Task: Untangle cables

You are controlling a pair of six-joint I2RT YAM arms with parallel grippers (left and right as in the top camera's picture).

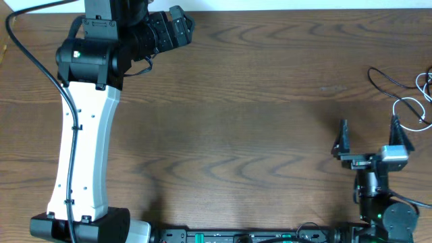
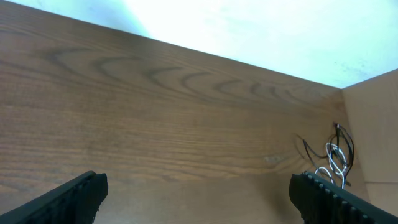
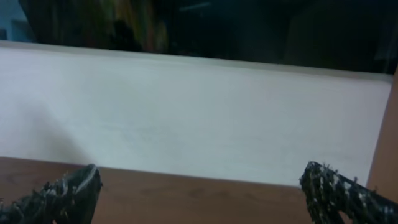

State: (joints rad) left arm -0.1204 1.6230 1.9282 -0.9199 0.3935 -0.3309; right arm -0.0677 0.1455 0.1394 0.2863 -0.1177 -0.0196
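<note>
Your left arm is stretched long up the left side of the dark brown wood-grain bench (image 1: 256,101). Its white upper link (image 1: 84,148) runs from the base at the near edge to the far corner, and the wrist is bent so the left hand (image 2: 199,183) points across the bench to the right. The left wrist camera shows that hand's two black fingers (image 2: 74,196) spread wide, gripping nothing, with bare wood between them. A thick black wire (image 1: 27,50) curves along that arm.

Your right arm sits folded low at the near right corner. The right hand (image 1: 369,128) points away from the base, jaws fully apart and empty. Its wrist camera looks over the far bench edge at a pale wall panel (image 3: 199,112).

Now the cables. The thin black cord (image 1: 395,101) lies in loose loops at the right edge of the bench, near the right hand's outer finger (image 1: 401,135) and just beyond it. The thin white cord (image 1: 424,84) loops into it at the frame edge, partly cut off. From the left wrist they show as one small tangle, far across the bench from the left hand, beside a lighter tan board (image 2: 373,124).
</note>
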